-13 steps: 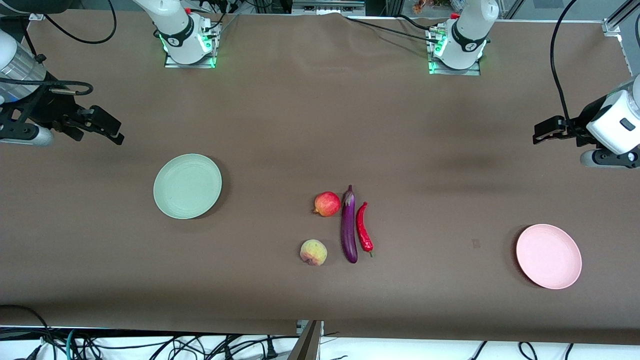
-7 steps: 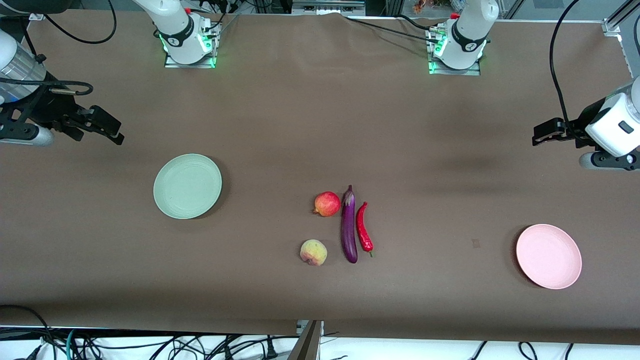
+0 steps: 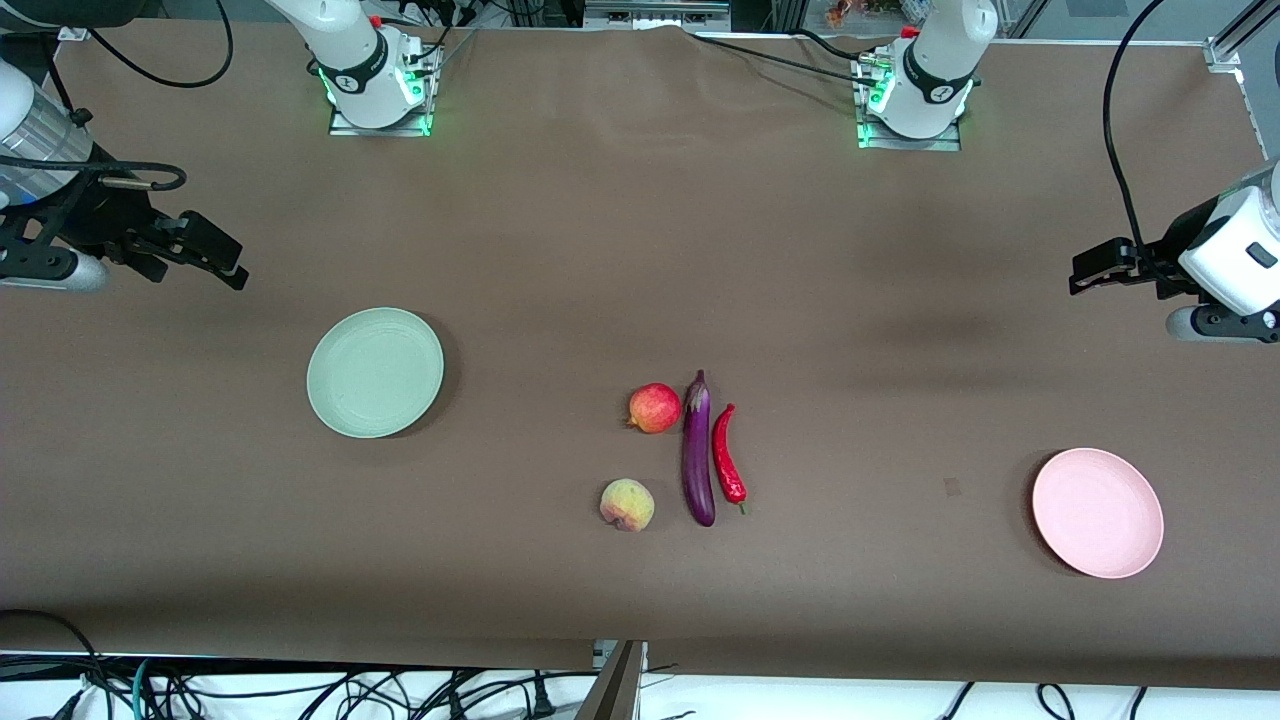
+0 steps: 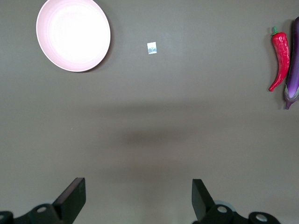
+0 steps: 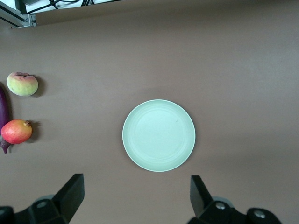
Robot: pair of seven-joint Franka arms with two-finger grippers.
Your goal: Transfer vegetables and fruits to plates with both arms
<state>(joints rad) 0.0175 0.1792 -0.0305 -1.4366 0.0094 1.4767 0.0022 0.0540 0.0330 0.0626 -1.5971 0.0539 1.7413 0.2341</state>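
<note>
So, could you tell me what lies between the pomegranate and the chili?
The eggplant lies lengthwise between the pomegranate and the chili, close beside both; the front view shows it.

A wide table under a matte brown cloth

The brown cloth cover [image 3: 620,250] lay flat over the whole table, with faint creases and soft, blurred shadows across its middle. A small pale square tag [image 4: 152,47] sat on the cloth. Along the edge nearest the front camera, a white surface [image 3: 800,695] carried a tangle of black cables [image 3: 300,690]. Silver aluminium framing [image 3: 1235,45] showed at one corner of the table.
</note>
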